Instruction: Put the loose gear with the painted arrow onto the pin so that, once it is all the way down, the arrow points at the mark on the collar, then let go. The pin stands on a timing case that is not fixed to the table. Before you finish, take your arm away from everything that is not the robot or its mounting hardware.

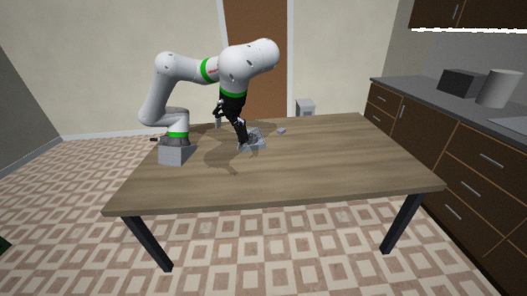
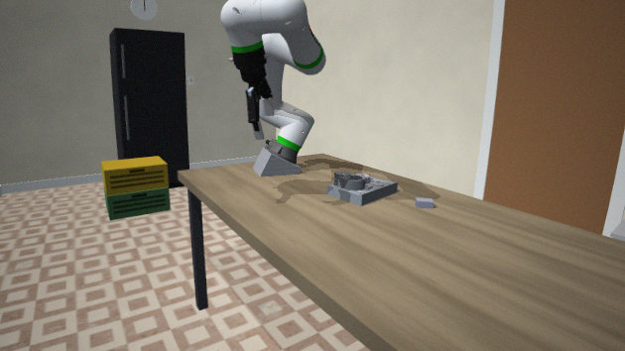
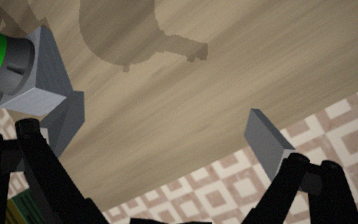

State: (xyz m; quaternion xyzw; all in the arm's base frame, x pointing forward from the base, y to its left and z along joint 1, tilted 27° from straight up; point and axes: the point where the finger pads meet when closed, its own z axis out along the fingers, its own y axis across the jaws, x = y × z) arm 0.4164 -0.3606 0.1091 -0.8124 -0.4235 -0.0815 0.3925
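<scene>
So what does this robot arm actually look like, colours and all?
The arm is glossy white with rounded, bulbous joints and bright green rings at several joints, plus a small red marking beside one. It stands on a grey block base. The gripper is black, with two slim fingers ending in flat grey pads. No loose cables show.

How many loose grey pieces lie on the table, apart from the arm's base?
2: the timing case, in the arm's shadow in front of the base, and a small grey block beside it toward the door. Other small parts may be hidden.
</scene>
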